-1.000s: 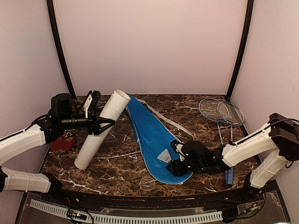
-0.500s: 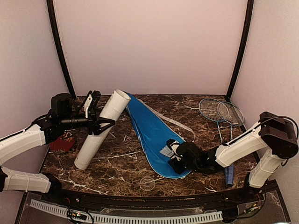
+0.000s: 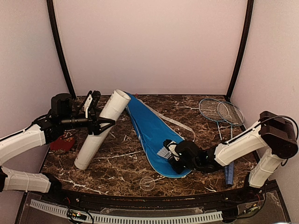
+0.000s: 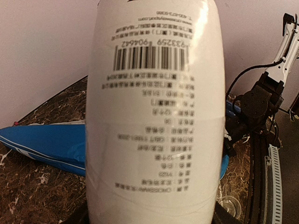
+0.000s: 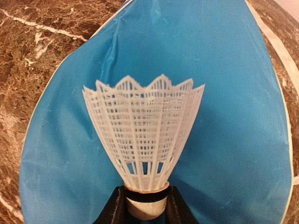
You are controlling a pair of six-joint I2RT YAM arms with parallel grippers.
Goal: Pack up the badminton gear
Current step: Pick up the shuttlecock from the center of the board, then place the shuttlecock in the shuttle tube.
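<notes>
My left gripper (image 3: 103, 123) is shut on the long white tube (image 3: 103, 128), holding it tilted with its open end up toward the back; the tube (image 4: 154, 116) fills the left wrist view. My right gripper (image 3: 172, 153) is shut on the cork of a white shuttlecock (image 3: 164, 151), held low over the wide end of the blue racket cover (image 3: 150, 130). In the right wrist view the shuttlecock (image 5: 144, 140) points its skirt away, with the cover (image 5: 233, 93) behind it. Two rackets (image 3: 219, 114) lie at the back right.
A small red patterned object (image 3: 61, 143) lies at the left edge under my left arm. A clear round lid (image 3: 147, 183) lies near the front edge. The cover's white strap (image 3: 170, 121) trails to the right. Dark frame posts stand at the back corners.
My right gripper has moved a little back over the cover with the shuttlecock in it. The left arm and the tube have not moved.
</notes>
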